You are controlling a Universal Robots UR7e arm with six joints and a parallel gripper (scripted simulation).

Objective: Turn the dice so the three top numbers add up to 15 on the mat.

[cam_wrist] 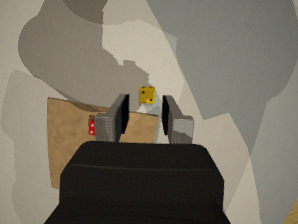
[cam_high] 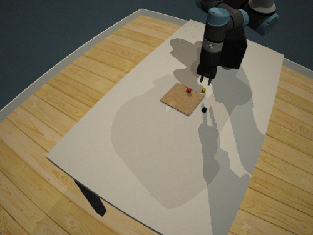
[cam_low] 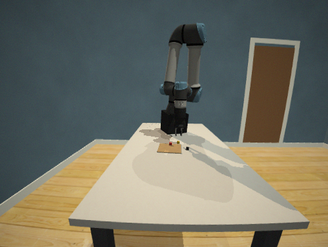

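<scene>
Relative to the mat (cam_high: 182,101) (cam_low: 169,148) (cam_wrist: 70,150), the red die (cam_high: 188,90) (cam_low: 170,144) (cam_wrist: 92,127) sits on it, the yellow die (cam_high: 203,90) (cam_low: 178,142) (cam_wrist: 147,95) and black die (cam_high: 204,109) (cam_low: 187,148) beside it; the empty fingers (cam_high: 205,82) (cam_low: 178,133) stand parted, likely to straddle the yellow

the yellow die (cam_high: 203,90) (cam_low: 178,142) (cam_wrist: 147,95) has dark pips.

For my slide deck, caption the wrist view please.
The open tool above the table, yellow die lying off the mat, red die partly hidden on it.
</scene>
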